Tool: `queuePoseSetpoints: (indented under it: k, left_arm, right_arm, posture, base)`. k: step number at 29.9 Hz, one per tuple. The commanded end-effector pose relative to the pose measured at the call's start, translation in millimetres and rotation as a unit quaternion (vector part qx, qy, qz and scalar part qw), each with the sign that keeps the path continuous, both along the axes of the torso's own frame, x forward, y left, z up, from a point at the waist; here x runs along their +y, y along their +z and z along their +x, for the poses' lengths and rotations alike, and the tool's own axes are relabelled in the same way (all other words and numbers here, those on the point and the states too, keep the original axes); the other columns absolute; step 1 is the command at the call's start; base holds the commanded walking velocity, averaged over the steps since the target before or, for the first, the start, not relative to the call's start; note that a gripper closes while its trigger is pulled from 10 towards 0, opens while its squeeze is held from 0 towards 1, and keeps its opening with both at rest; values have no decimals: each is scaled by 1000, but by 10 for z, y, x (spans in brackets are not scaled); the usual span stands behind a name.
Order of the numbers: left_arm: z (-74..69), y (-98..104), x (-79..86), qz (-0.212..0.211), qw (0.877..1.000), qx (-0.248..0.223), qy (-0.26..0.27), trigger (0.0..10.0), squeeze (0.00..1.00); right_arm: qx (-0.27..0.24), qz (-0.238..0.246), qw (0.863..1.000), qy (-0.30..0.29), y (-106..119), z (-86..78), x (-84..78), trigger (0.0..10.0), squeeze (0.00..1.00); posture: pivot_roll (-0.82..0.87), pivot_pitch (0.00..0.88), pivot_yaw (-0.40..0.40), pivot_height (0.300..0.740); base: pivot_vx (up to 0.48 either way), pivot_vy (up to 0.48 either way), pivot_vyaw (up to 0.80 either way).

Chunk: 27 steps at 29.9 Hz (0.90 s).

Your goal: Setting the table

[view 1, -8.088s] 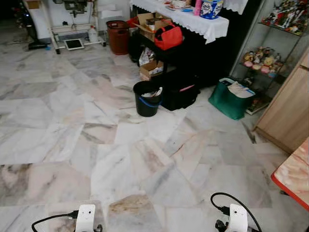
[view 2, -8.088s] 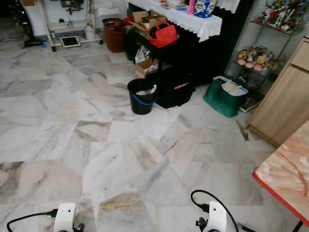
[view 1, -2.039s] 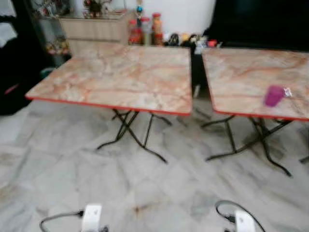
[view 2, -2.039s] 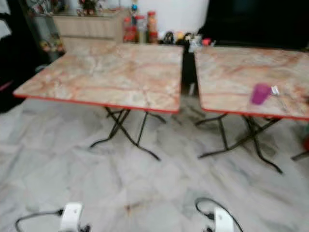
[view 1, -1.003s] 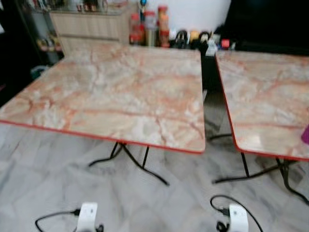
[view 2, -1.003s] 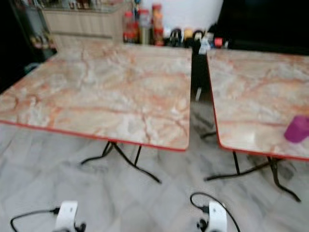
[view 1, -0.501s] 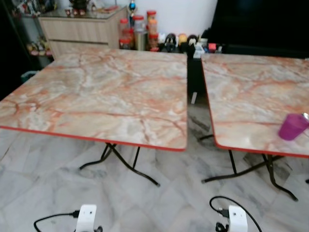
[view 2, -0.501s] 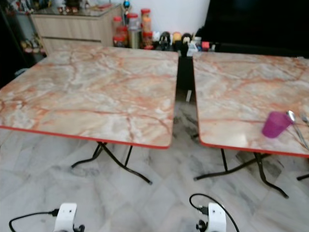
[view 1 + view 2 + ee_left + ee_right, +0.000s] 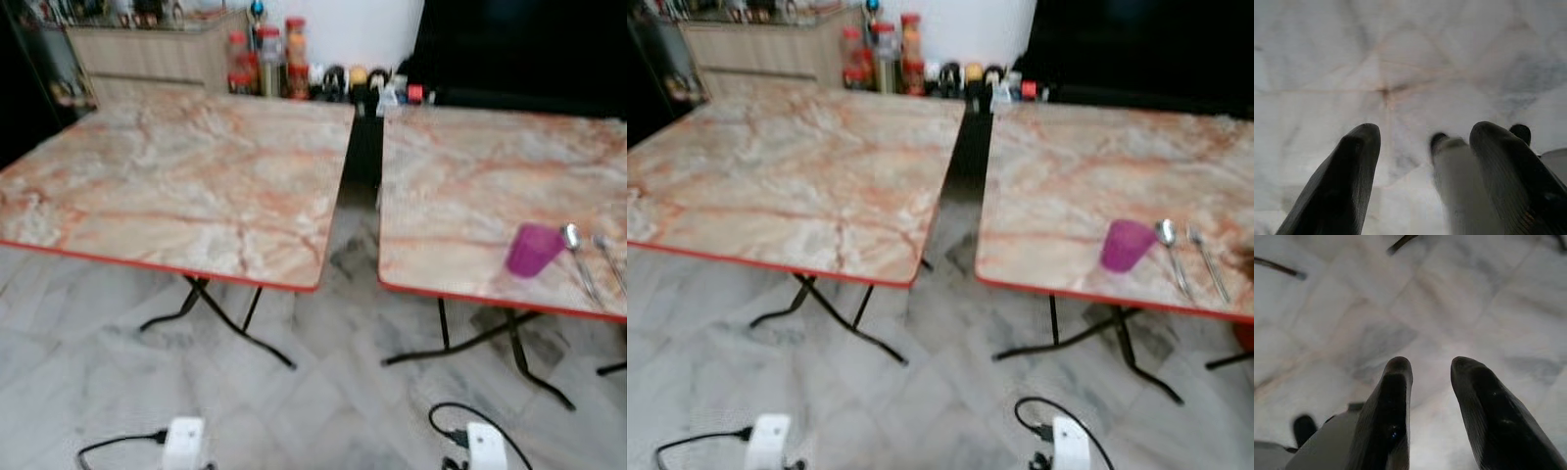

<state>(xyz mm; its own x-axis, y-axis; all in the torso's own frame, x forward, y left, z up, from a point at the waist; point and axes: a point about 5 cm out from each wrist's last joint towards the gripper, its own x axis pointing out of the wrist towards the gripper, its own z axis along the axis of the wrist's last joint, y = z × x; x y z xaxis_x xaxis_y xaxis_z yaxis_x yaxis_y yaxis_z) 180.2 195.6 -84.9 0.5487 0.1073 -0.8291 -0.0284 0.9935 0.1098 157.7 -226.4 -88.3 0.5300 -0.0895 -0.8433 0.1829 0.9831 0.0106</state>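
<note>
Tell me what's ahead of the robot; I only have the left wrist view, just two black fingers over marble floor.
Observer: Two marble-patterned folding tables stand side by side ahead, the left table and the right table, with a gap between them.
Operator: Anything on them to set?
Observer: On the right table, near its front edge, a purple cup stands upright.
Operator: Any cutlery?
Observer: Yes, a spoon lies just beyond the cup's right side, with a second utensil next to it; it is too blurred to name.
Operator: And the right gripper?
Observer: The right gripper hangs over the floor, fingers apart, holding nothing.
</note>
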Motion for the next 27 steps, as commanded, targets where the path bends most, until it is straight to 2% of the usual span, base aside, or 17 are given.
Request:
queuePoseSetpoints:
  k: [1,10,27]
  left_arm:
    - [-30,-7,50,10,1000,6,-5,10000,0]
    - [-24,-14,4,8,1000,10,-5,10000,0]
    - [-19,-7,34,15,1000,9,2,10000,0]
  right_arm:
    - [-2,3,1000,4,-1,14,31,10000,0]
    - [-1,2,1000,2,-2,10,30,10000,0]
    - [-2,1,1000,6,0,12,26,10000,0]
  posture:
    - [2,0,-49,740]
    - [1,0,-48,740]
    - [7,0,-55,740]
  base:
    - [0,-416,0]
    - [0,-417,0]
    - [0,-392,0]
